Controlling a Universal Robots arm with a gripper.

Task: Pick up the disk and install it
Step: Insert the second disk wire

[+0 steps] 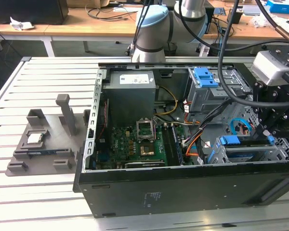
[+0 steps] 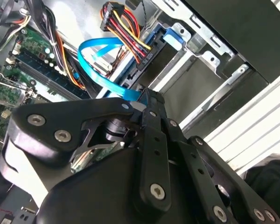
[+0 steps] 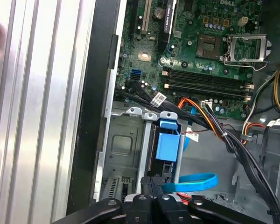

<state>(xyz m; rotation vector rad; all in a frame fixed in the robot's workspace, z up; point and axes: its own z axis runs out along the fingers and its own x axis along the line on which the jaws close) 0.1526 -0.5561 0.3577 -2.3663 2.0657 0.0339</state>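
jaws pressed together, empty, just above disk [image 3: 168, 145] seated in drive cage [image 3: 126, 140]

A slatted metal table [image 1: 33, 192] carries the computer case [image 1: 183, 192] and a grey fixture [image 1: 43, 144].

One computer case [image 1: 183, 192], two blue latches [image 1: 205, 77].
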